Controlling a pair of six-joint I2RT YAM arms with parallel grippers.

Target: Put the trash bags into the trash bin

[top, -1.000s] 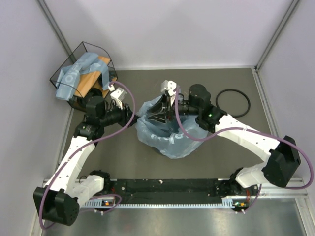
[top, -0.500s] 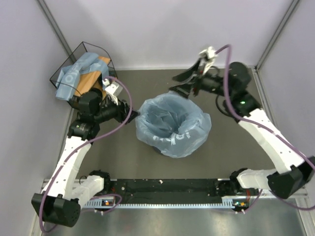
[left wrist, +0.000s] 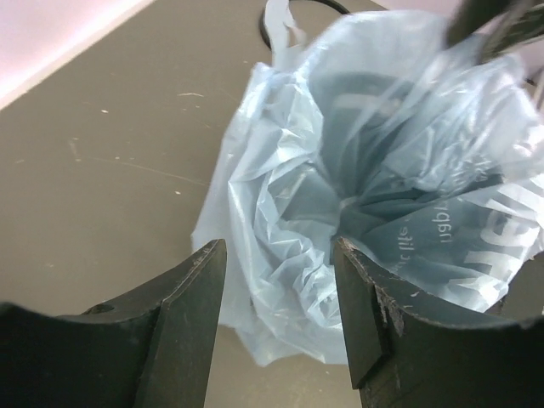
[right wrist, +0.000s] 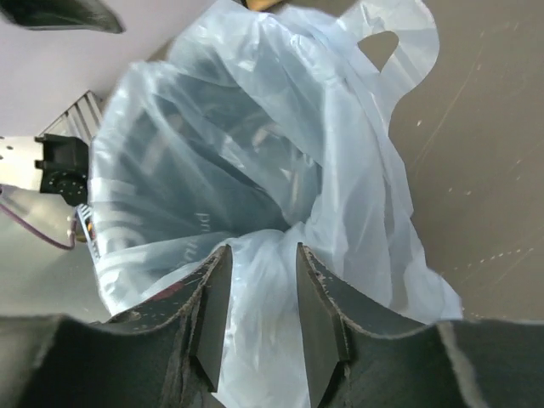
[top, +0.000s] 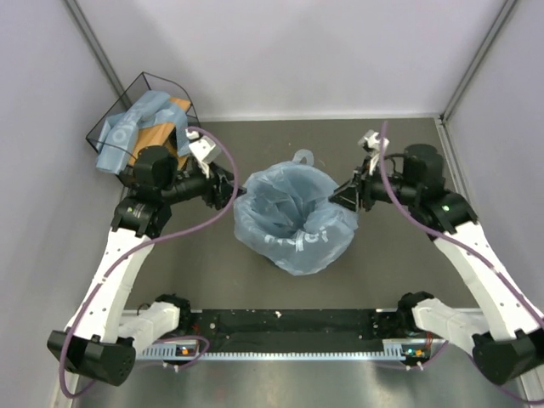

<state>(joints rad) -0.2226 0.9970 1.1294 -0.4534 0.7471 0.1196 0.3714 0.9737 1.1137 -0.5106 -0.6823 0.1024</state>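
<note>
1. Trash bag (top: pixel 297 242) lay draped over the bin (top: pixel 270 257) at mid-table, mouth spread.
2. Left gripper (top: pixel 234 189) sat beside the bag's left rim, jaws wide apart and empty.
3. Right gripper (top: pixel 344 195) had dropped from the far side to the right rim, jaws narrowly parted around film.

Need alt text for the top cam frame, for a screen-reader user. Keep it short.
A light-blue trash bag stands open, mouth up, centre frame, with the left end effector at its left rim and the right end effector at its right rim. A wire basket holding more bags sits in the far-left corner.
</note>
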